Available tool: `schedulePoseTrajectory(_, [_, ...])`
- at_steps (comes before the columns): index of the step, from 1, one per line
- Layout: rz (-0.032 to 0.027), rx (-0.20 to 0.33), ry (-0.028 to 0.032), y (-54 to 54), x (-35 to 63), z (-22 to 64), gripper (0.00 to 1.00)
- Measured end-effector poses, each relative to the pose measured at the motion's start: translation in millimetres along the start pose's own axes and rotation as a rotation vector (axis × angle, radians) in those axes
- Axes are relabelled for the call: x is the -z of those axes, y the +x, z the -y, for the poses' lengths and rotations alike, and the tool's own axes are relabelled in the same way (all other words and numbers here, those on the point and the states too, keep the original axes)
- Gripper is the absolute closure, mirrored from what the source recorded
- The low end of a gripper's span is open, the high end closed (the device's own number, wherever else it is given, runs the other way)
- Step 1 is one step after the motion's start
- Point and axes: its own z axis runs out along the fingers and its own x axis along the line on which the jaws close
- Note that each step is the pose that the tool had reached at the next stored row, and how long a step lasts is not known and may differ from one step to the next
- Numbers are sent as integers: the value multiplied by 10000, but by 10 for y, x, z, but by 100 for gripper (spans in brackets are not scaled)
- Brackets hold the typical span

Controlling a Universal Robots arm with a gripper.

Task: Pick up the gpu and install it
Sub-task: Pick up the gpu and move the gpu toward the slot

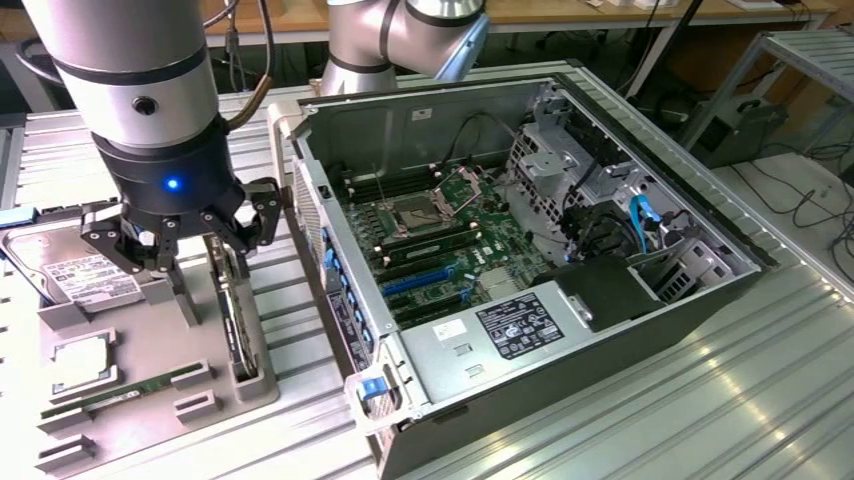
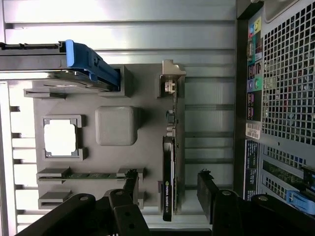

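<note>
1. Gripper [image 2: 167, 183]: the jaws are spread wide and clamp nothing. In the wrist view one finger [image 2: 129, 189] stands on each side of the gpu [image 2: 170, 147], with a gap on both sides and no visible contact. This straddling stance lines the fingers up with the card's two flat faces. It is judged to be the approach stage of the pick. In the exterior view the gripper [image 1: 180, 245] hangs over the tray [image 1: 147, 340]. How far down the fingers reach past the card's top edge cannot be told.

2. The gpu [image 1: 238, 315] stands on its long edge in a narrow slot of the grey tray [image 2: 145, 152], its metal bracket at the end away from the fingers. Standing on edge, it offers a thin upper edge for a pinch grip. It is not yet lifted.

3. Other tray contents: the hard drive [image 1: 80, 275], the processor chip [image 1: 83, 360] and the memory stick [image 1: 114, 398] each sit in a separate recess, apart from the card. This leaves room for the fingers.

4. The computer case [image 1: 747, 250] lies on its side just beside the tray, open face up. The board and its blue slots [image 1: 424, 282] are therefore exposed from above.
</note>
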Motion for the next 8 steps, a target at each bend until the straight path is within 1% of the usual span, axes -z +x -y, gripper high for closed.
schedulePoseTrajectory(8, [76, 0, 0, 0, -42, 11, 40])
